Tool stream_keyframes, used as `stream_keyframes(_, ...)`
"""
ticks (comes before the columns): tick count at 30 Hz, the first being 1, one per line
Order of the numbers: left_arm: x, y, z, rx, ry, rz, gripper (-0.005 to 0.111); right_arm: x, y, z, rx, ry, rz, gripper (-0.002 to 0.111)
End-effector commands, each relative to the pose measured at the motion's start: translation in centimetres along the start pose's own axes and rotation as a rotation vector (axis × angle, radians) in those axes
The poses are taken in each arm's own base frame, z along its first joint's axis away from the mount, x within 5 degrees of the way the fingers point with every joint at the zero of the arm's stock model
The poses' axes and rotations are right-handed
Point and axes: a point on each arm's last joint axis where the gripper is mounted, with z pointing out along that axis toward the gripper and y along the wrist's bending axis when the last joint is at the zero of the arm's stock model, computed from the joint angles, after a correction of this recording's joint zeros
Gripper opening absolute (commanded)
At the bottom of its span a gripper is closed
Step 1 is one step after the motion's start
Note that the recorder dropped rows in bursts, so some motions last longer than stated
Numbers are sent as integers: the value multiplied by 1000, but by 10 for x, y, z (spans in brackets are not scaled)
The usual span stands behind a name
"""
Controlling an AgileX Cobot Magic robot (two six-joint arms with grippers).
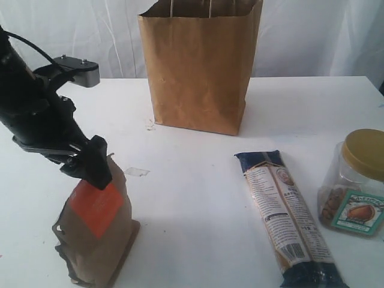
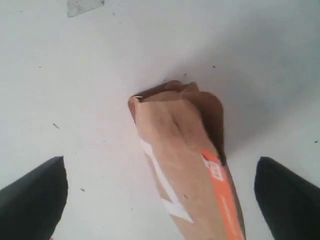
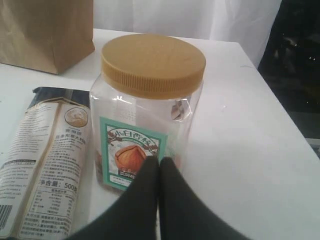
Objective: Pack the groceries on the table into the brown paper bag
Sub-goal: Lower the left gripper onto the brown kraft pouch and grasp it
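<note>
On the left of the table (image 1: 192, 180), the left gripper (image 2: 160, 162) hangs over the brown pouch (image 1: 96, 234) with the orange label. Its jaws stand wide apart, one on each side of the pouch top, and they grip nothing. The pouch stands at the front left. The big paper bag (image 1: 198, 66) stands upright at the back, in the middle. To the right lies the long pasta packet (image 1: 288, 222), and beside it stands the jar (image 1: 357, 183) with a gold lid. The right gripper (image 3: 159, 167) is fully closed and empty, just in front of the jar label.
</note>
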Motion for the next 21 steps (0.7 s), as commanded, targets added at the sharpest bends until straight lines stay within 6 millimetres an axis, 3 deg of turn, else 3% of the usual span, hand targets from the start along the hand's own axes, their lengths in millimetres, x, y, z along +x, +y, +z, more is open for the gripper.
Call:
stream_keyframes(1,0,-3,11,63,76,-39,100,0,0,0,7,-4,-1,0)
stream_keyframes(21,-1,-6,76,134,362,-29,100,0,0,0,7,-4,-1,0)
